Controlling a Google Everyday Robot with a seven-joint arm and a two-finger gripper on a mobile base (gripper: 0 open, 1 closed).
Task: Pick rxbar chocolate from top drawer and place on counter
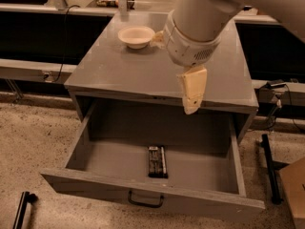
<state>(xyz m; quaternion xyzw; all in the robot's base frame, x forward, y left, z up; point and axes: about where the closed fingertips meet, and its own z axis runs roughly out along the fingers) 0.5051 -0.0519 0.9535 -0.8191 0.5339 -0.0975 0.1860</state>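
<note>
Rxbar chocolate (157, 161), dark with pale markings, in top drawer (202, 170); gripper (189, 109) above, grip unclear.

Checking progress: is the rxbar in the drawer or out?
In. The rxbar lies flat on the floor of the open drawer; the gripper hangs above it, near the front edge of the counter.

Cream tool (190, 108) above grey drawer (202, 165), dark bar (157, 161)

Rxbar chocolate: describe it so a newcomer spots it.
Under the grey counter, the top drawer is open, the pincer hanging above it. On its floor, near front centre, lies the rxbar chocolate: the only thing inside, small and dark, unlike the white bowl on top.
</note>
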